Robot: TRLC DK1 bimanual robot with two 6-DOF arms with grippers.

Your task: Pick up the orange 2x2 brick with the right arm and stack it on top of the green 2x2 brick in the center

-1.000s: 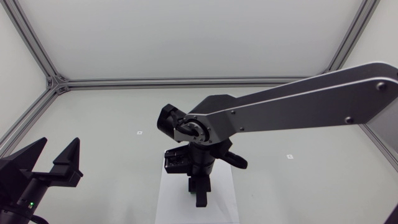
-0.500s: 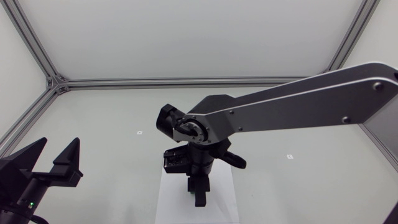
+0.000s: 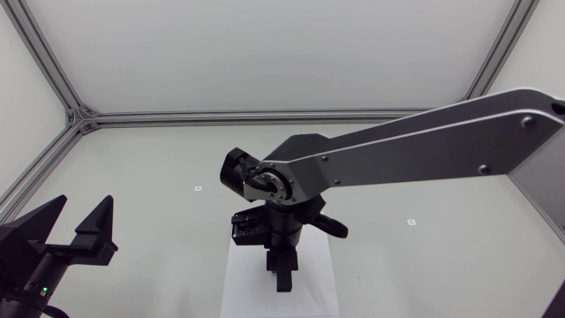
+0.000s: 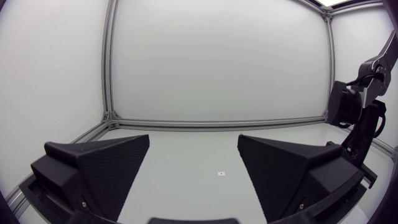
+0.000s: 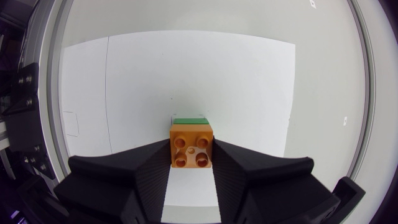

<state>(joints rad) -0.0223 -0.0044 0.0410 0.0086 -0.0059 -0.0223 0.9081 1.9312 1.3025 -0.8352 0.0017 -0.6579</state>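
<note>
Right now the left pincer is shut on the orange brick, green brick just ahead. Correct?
No, it is the right pincer that is shut on the orange brick, green brick just ahead; the right wrist view shows it. The left pincer is open and empty.

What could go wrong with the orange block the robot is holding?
The right gripper is shut on the orange brick, and only a strip of the green brick shows just ahead of it. If they are not lined up, the studs might not click. Pressing down off-centre could also push the green brick along the white sheet.
</note>
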